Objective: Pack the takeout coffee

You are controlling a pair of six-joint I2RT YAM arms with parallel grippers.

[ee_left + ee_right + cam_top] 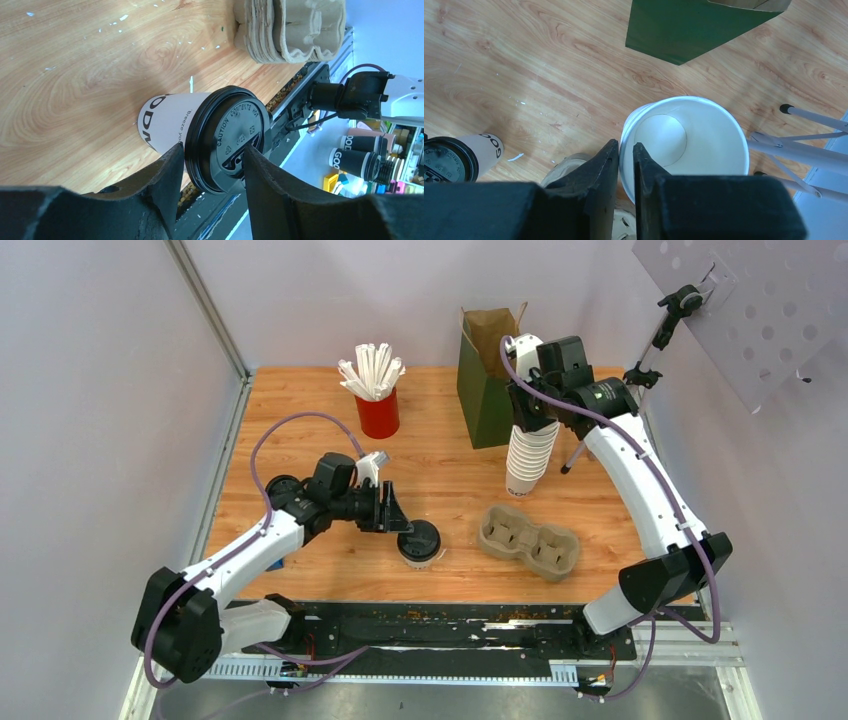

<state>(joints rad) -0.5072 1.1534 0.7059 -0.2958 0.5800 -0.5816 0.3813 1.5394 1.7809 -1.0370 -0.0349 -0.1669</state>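
A wooden worktop (440, 470) seen from above, with a robot arm on each side.

The right arm (630, 470) reaches over to the far right part of the worktop. The left arm (250, 550) stretches low across the near left part.

A tall dark green paper bag (485, 390) stands open at the back, right of centre. Just to its right, and a little nearer, is a leaning stack of white cups (528, 455) without lids.

The right tool (625, 150) is at the top of this stack. It is closing on the rim of the uppermost cup, with the cup wall in the narrow gap between its fingers.

In front of the stack lie nested brown pulp cup carriers (530, 540), each with two wells.

A red cup (378, 412) holding white wrapped straws (370, 368) stands at the back, left of the bag.

The takeout coffee (418, 542), a white paper cup with a black sip lid, stands upright near the front edge. It is left of the carriers and apart from them.

The left tool (211, 155) is just beside the coffee on its left, at lid height. It is released, with its two fingers spread and the black lid showing in the gap between them. The wrist view does not show whether either finger touches the lid.
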